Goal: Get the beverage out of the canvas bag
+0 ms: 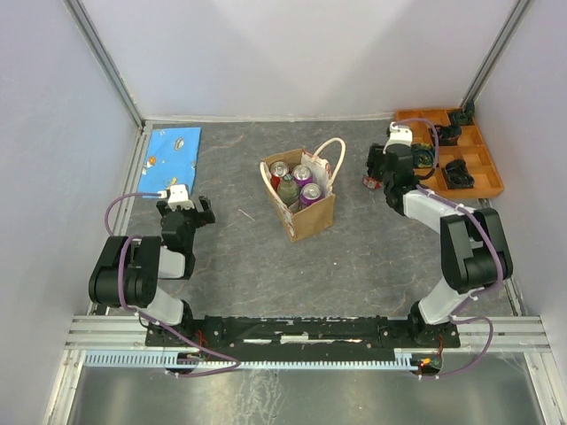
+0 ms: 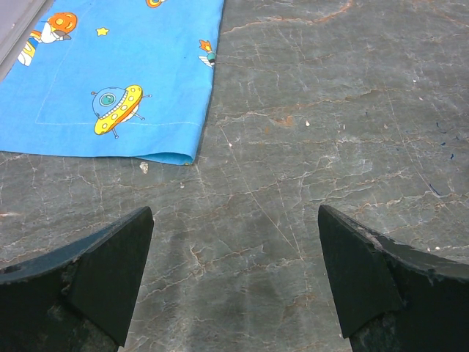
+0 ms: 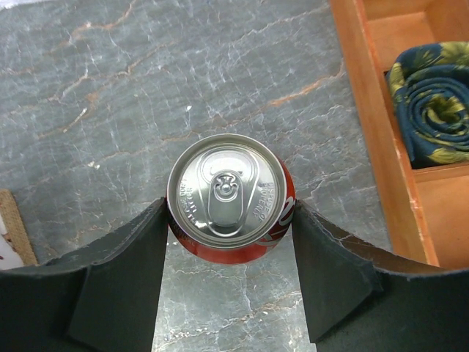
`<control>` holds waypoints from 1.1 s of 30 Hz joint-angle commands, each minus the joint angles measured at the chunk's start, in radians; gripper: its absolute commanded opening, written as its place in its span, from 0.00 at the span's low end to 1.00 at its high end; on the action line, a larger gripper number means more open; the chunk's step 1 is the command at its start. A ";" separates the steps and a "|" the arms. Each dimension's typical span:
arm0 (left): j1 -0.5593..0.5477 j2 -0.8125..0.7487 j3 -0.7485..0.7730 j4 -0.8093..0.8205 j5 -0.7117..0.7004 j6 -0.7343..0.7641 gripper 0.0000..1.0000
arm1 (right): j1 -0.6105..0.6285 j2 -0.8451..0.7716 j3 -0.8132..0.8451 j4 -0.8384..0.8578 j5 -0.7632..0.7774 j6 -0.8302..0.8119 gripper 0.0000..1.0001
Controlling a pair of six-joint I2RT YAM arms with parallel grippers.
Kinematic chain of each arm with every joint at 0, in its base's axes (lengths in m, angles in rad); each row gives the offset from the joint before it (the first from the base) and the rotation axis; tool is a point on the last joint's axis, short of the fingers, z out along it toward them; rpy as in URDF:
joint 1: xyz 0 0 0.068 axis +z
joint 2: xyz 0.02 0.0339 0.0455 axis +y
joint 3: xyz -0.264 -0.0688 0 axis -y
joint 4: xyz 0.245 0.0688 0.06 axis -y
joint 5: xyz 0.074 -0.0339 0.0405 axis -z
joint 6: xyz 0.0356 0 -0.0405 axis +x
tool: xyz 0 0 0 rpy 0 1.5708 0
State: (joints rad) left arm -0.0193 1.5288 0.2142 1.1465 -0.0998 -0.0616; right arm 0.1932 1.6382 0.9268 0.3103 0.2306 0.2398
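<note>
Between fingers of right gripper (image 3: 229,220): red can (image 3: 229,192), upright, pinched at both sides; canvas bag (image 1: 312,217) well apart to their left. Handling: seat base flat before spreading, clear of orange tray (image 3: 374,147). Left gripper (image 2: 234,220): fingers spread, empty.

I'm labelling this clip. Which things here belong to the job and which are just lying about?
Job: canvas bag, cans and bottle inside it, red can in the right gripper.
Lying about: blue cloth, orange tray, rolled tie.
</note>
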 commanded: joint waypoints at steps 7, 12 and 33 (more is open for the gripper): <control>-0.004 -0.009 0.020 0.034 -0.011 0.043 0.99 | -0.008 0.015 -0.031 0.180 -0.066 0.003 0.00; -0.003 -0.010 0.020 0.034 -0.011 0.043 0.99 | -0.006 -0.021 -0.075 0.130 -0.049 0.005 0.30; -0.004 -0.010 0.020 0.034 -0.011 0.043 0.99 | 0.004 -0.293 0.152 -0.281 -0.015 -0.074 0.89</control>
State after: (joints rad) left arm -0.0193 1.5288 0.2142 1.1465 -0.0998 -0.0620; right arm 0.1886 1.4387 0.9157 0.1619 0.2367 0.2047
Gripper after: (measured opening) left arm 0.992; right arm 0.947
